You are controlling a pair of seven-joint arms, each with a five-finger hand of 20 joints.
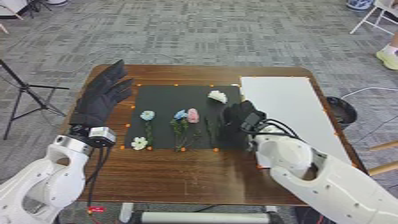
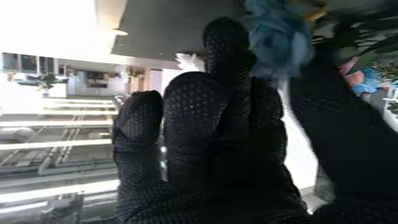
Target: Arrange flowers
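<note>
- Your right robot hand (image 1: 238, 117) is over the right part of the black mat (image 1: 169, 98), close to the white board (image 1: 277, 100).
- Its fingers and thumb are closed in on a shaggy blue flower (image 2: 280, 42), petals between them; how firm the grip is, you can't tell.
- Dark green leaves (image 2: 348, 32) sit just beside that bloom in your right wrist view, soft focus.
- Your left robot hand (image 1: 100, 100) is open, fingers straight and pointing to the far side, over the bench (image 1: 178, 182) left of the mat, nothing in it.
- Flowers on the mat, left to right: pale blue flower (image 1: 147, 115), stem toward you; near white flower (image 1: 139, 143) at the near left corner, just beside that stem.
- Mid-mat: small blue flower (image 1: 180, 114) and pink flower (image 1: 193, 116), heads side by side, stems running toward you.
- Far white flower (image 1: 217, 96) is near the mat's far right corner, past your right robot hand.
- White board lies flat on the bench, right of the mat.
- Black bin (image 1: 341, 111) is off the bench's right side, tripod (image 1: 27, 89) off its left.
</note>
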